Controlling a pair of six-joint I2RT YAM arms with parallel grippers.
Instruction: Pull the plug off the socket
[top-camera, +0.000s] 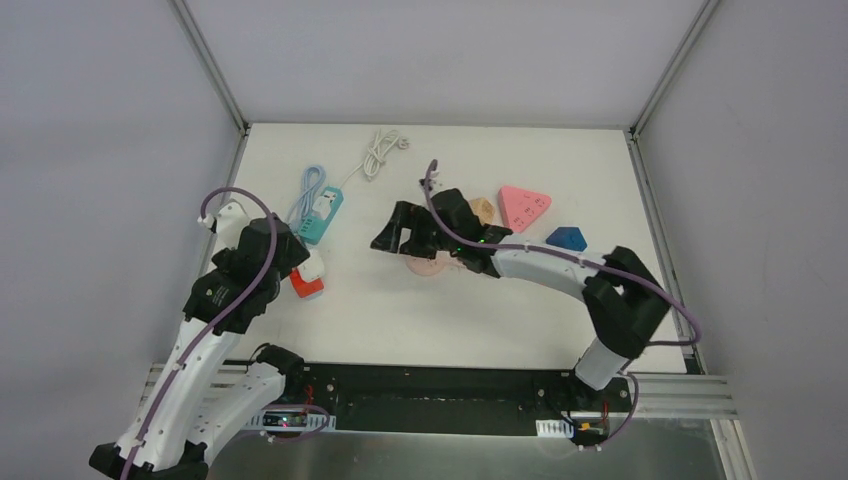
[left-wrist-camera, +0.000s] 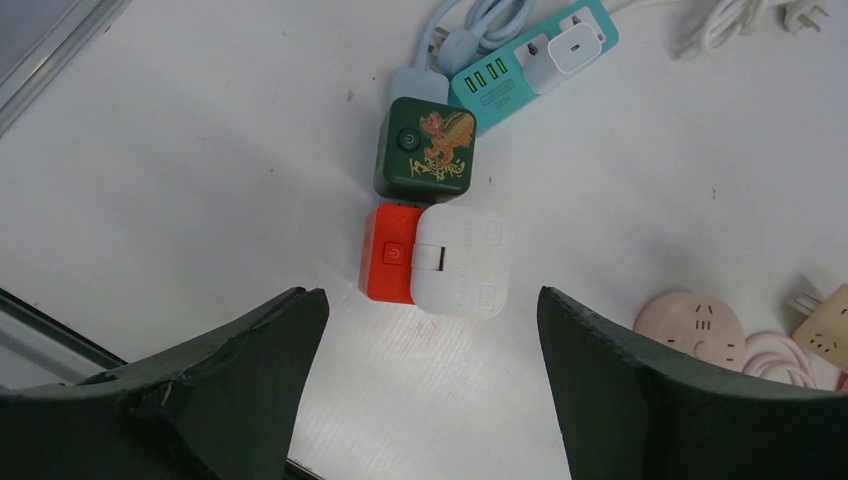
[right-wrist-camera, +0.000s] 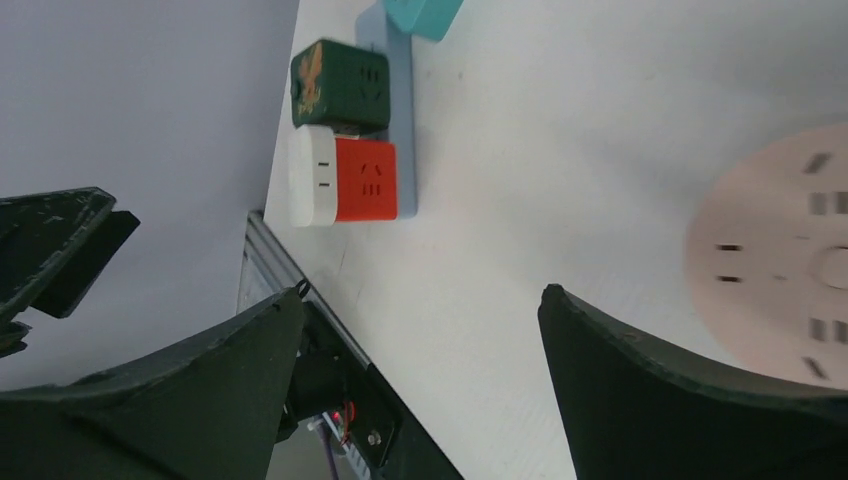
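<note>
A red cube socket (left-wrist-camera: 390, 252) with a white plug block (left-wrist-camera: 462, 262) pushed onto its side lies on the white table; both also show in the right wrist view (right-wrist-camera: 365, 180). A dark green cube socket (left-wrist-camera: 425, 150) touches it on the far side. A teal power strip (left-wrist-camera: 530, 55) carries a white charger plug (left-wrist-camera: 563, 52). My left gripper (left-wrist-camera: 430, 335) is open and empty, just short of the red cube and white block. My right gripper (top-camera: 392, 232) is open and empty, above the table middle over a pink round socket (right-wrist-camera: 780, 250).
A pink triangular socket (top-camera: 525, 206), a blue socket (top-camera: 566, 238) and a beige cube (top-camera: 483, 209) lie at the right. A coiled white cable (top-camera: 380, 150) and a blue cable (top-camera: 310, 185) lie at the back. The table's left rail (top-camera: 232, 190) runs close to the cubes.
</note>
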